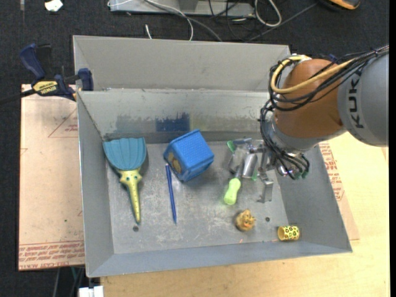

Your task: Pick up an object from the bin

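Camera view: scuffed grey metal bin (204, 231), dark floor (37, 36) around, cables (216, 2) behind. Gripper (255, 172) hangs beside a lime-green peg (232, 191); wrist clutter hides whether it is open.

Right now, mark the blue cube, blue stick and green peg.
blue cube (193, 152), camera view, top face.
blue stick (171, 193), camera view, mid-shaft.
green peg (232, 192), camera view, middle of body.

Even, bright light fills the grey bin (204, 231), shadows soft, its back wall (204, 113) faintly mirroring the blue cube (192, 155).
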